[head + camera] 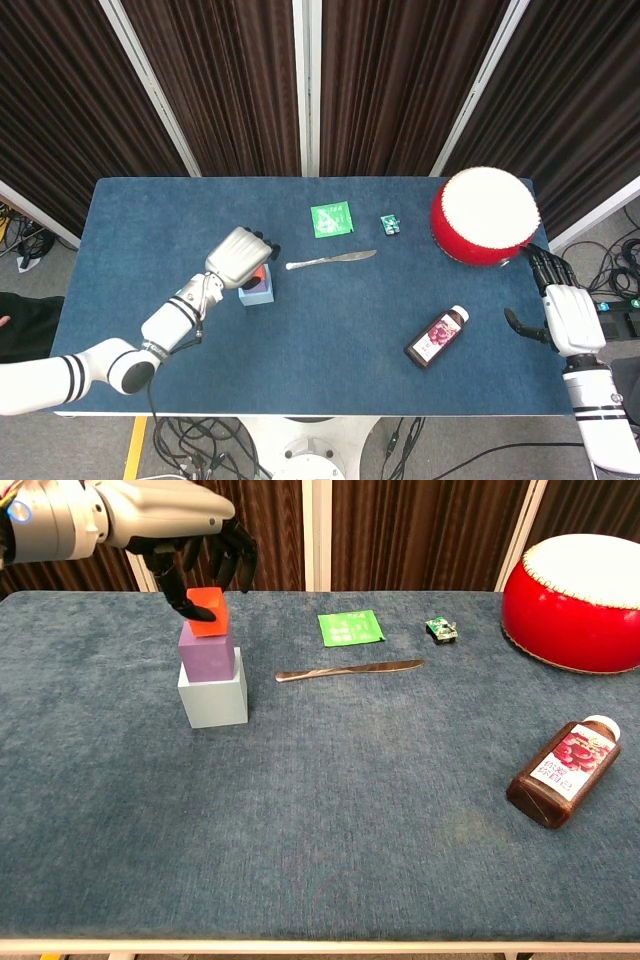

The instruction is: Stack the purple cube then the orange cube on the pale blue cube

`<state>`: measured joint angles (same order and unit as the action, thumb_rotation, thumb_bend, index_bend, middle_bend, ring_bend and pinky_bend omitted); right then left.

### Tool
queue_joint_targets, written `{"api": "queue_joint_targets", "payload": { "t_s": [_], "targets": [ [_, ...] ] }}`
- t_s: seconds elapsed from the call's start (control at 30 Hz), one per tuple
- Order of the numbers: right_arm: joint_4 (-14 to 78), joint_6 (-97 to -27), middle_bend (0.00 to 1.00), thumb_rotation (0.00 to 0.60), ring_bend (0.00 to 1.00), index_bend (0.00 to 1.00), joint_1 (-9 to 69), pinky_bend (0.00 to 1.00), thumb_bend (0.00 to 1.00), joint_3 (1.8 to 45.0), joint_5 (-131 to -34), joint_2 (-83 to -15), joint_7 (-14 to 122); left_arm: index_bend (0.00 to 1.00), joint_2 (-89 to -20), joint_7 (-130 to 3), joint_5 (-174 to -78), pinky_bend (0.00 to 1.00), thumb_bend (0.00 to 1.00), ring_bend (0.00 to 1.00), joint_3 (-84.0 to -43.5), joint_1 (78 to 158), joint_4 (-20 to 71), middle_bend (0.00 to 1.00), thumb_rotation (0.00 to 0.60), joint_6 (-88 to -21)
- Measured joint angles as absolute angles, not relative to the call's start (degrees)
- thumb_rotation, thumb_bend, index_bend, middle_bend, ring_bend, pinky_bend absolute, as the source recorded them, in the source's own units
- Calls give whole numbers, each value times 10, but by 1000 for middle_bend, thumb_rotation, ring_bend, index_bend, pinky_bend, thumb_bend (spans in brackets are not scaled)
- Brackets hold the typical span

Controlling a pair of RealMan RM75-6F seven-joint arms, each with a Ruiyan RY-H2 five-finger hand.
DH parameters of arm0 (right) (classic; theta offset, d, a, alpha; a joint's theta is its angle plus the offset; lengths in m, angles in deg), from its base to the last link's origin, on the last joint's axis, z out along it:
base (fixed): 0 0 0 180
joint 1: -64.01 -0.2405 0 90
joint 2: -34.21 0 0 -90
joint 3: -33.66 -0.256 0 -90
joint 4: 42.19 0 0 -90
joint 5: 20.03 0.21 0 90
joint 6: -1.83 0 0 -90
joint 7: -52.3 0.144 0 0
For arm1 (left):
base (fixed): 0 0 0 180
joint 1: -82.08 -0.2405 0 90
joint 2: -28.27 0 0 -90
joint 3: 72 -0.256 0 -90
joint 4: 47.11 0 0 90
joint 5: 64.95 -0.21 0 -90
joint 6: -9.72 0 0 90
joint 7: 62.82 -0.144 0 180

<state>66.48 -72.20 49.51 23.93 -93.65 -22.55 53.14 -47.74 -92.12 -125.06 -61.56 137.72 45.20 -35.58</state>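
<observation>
Dark-red label on brown bottle (561, 771), text unreadable.

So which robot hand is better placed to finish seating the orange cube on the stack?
Left. The left robot hand already holds the orange cube right over the purple cube, which sits on the pale blue cube. The right robot hand is at the table's right edge, empty.

Head view from above, chest view perhaps table-height; shared table (330, 340).
</observation>
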Motion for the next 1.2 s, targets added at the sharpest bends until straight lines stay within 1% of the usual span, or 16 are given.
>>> {"api": "queue_joint_targets", "payload": {
  "t_s": [0.13, 0.77, 0.83, 0.9, 0.97, 1.1, 1.2],
  "targets": [
    [665, -722, 27, 600, 0, 0, 495, 0, 222, 239, -936, -226, 530, 473, -474, -920, -1255, 498, 329, 439, -625, 1379, 453, 631, 600, -356],
    [666, -722, 27, 600, 0, 0, 494, 0, 221, 238, -933, -226, 528, 468, -479, -903, -1253, 493, 329, 439, -638, 1388, 441, 625, 600, -360],
    [666, -721, 27, 600, 0, 0, 494, 0, 221, 238, -933, -226, 529, 439, -479, -902, -1251, 484, 314, 434, -641, 1388, 440, 598, 600, -360],
    [665, -721, 27, 600, 0, 0, 494, 0, 221, 238, -933, -226, 529, 363, -478, -899, -1247, 458, 275, 400, -641, 1388, 441, 524, 600, -358],
    [665, -721, 27, 600, 0, 0, 494, 0, 221, 238, -933, -226, 530, 318, -477, -895, -1241, 434, 249, 365, -641, 1389, 442, 467, 600, -353],
    [666, -720, 27, 600, 0, 0, 494, 0, 221, 238, -932, -226, 529, 281, -472, -888, -1236, 409, 216, 322, -640, 1391, 445, 388, 600, -351],
    [666, -719, 27, 600, 0, 0, 493, 0, 222, 238, -932, -226, 528, 265, -464, -889, -1235, 402, 195, 315, -639, 1391, 453, 361, 600, -355]
  ]
}}
